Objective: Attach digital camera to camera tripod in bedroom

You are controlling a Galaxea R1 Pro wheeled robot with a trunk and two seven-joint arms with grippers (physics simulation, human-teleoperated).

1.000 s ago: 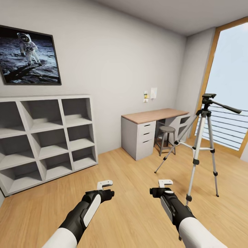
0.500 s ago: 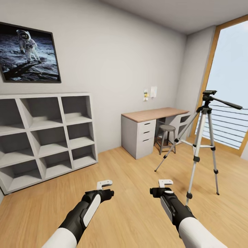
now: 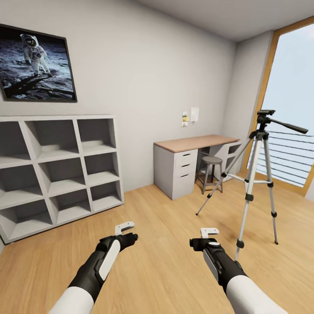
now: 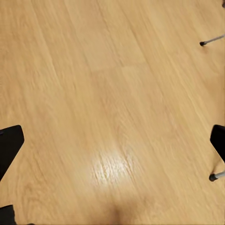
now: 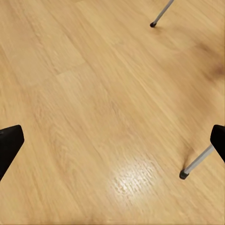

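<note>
Camera tripod (image 3: 257, 174) just ahead of right tool (image 3: 209, 231) — likely light, tippy; grip a stiff leg. Both tools wide, empty.

We see a light wood floor (image 3: 165, 244), pale grey walls (image 3: 144, 78), white cube shelves (image 3: 61, 170), a framed astronaut picture (image 3: 35, 65), a grey desk (image 3: 187, 163) with a round stool (image 3: 211, 172), and a tall bright window (image 3: 288, 109).

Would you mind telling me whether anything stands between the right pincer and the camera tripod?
Nothing visible does. Bare wood floor lies between the right pincer and the camera tripod, which stands ahead and to its right. The round stool and desk sit farther back, off that line.
</note>
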